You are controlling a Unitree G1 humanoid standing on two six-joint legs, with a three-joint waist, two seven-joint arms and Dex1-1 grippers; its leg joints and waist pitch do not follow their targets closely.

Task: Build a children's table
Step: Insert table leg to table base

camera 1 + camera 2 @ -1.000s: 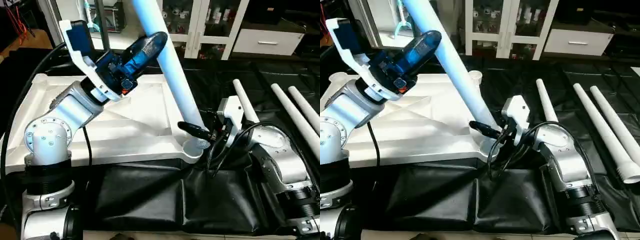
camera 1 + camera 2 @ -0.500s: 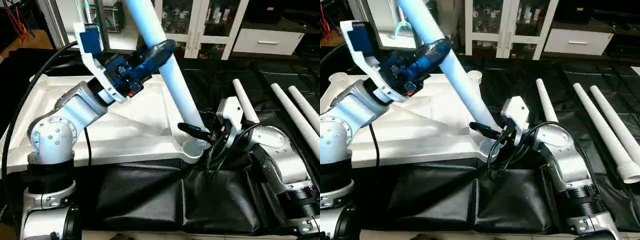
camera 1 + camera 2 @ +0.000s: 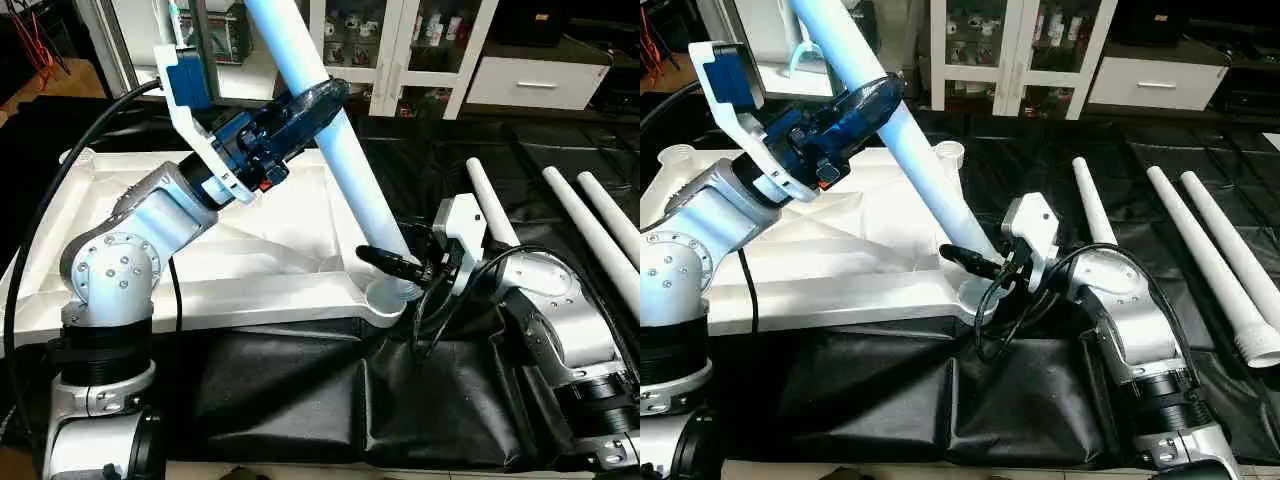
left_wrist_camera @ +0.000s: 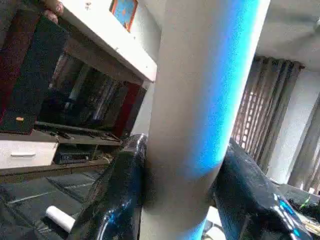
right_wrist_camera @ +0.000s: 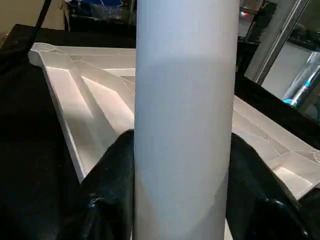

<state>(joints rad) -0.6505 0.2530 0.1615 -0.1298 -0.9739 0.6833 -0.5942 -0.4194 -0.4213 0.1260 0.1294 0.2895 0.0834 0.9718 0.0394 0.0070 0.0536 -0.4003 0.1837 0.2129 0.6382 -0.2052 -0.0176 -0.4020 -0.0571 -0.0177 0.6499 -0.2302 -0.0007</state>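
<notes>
Tabletop (image 3: pixel 270 250) lies underside up on black sheet (image 3: pixel 300 400); near-right corner socket (image 3: pixel 385 296) at its edge has tilted leg's end at the rim. Left end effector (image 3: pixel 305 105) clenched high on leg, right end effector (image 3: pixel 395 265) grips it low. Three legs (image 3: pixel 1200 250) lie to the right.

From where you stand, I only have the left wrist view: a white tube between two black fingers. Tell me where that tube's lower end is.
Observer: The leg leans, its foot at the rim of the near corner socket of the table top.
Operator: Report the other arm.
Observer: The right gripper clamps the leg just above that socket; the left gripper grips it higher up.
Operator: Count the spare legs.
Observer: Three more legs lie on the black sheet, to the robot's right of the top.
</notes>
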